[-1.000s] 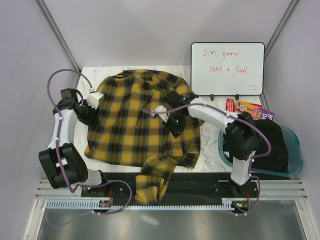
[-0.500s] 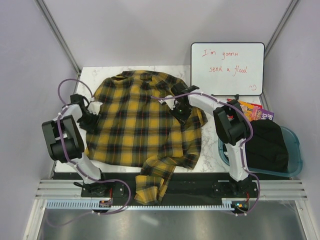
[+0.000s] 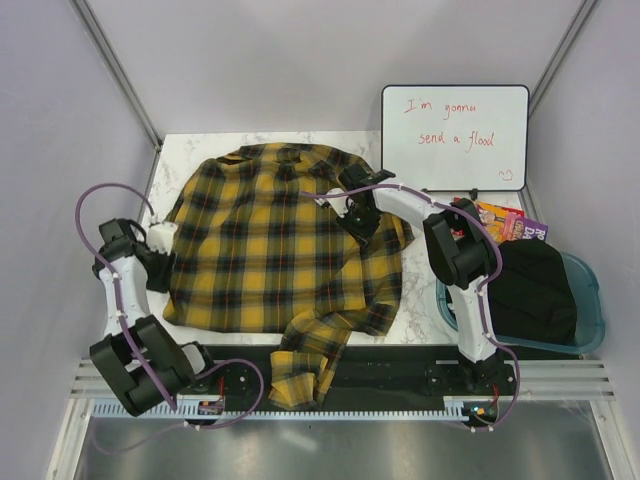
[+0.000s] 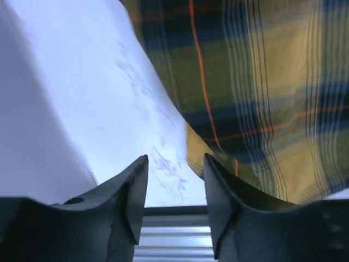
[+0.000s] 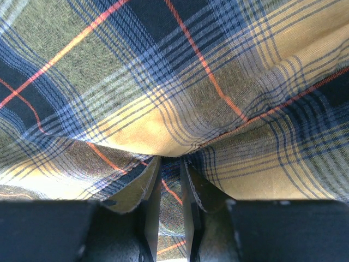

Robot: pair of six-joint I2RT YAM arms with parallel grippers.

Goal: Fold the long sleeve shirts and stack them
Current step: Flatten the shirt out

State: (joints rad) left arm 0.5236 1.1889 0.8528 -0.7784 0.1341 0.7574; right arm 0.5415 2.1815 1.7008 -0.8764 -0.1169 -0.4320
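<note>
Yellow-and-black plaid shirt (image 3: 270,240): from above, it lay spread open over most of the marble desk (image 3: 420,285), collar toward the right side.
Sleeve (image 3: 305,365): one sleeve hung off the desk's near edge, between the two arm bases.
Left hand (image 3: 158,243): from above, it sat low at the shirt's left edge.
Right hand (image 3: 356,212): from above, it was down on the shirt's right side, near the shoulder, with cloth bunched around it.
Whiteboard (image 3: 455,135): it stood at the far right of the desk, with red handwriting on it.
Blue tub (image 3: 596,305): it sat at the desk's right side with dark cloth (image 3: 530,285) piled in it.
Left hand, wrist view (image 4: 174,174): the jaws stood fairly wide, with only bare desk (image 4: 109,98) between them. The shirt's edge (image 4: 262,98) lay just beside one finger (image 4: 226,213); I could not tell whether they touched.
Right hand, wrist view (image 5: 169,188): the fingers (image 5: 148,207) were drawn narrow and pinched a fold of the shirt (image 5: 191,82). The plaid rose in a tent above them and filled the whole view.
</note>
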